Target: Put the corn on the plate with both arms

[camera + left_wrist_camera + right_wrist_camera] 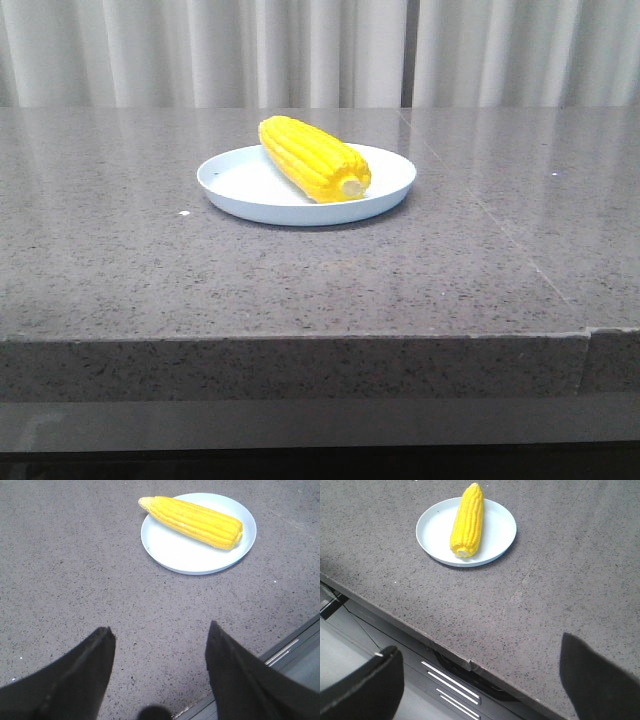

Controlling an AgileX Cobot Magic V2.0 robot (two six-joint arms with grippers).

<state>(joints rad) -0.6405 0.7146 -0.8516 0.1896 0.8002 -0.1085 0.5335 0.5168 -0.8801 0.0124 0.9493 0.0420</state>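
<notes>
Nearest the robot in the front view is the front edge of the table (300, 365), a thick slab of dark grey speckled stone with a darker ledge below it. Neither arm shows in this view.

The left wrist view shows the left gripper (159, 645) hanging over bare stone close to that edge, its two black fingers (75, 680) partly open with nothing between them. In the right wrist view the right gripper (482, 675) hangs above the table's edge, its jaws wide apart and holding nothing; below the edge a dark panel with pale metal strips (450, 680) is visible.

Farther in, about the middle of the table, sits the plate (235, 180), round, shallow and pale blue-white, well apart from both grippers. The corn (310, 157) lies on the plate, set at a slant, its pale stub end pointing toward the robot and a little to the right, its tapered tip reaching over the plate's far rim. The near left part of the plate is bare.

A thin seam (480, 210) runs across the stone to the right of the plate. Behind the table hangs a pale pleated curtain (200, 50).
</notes>
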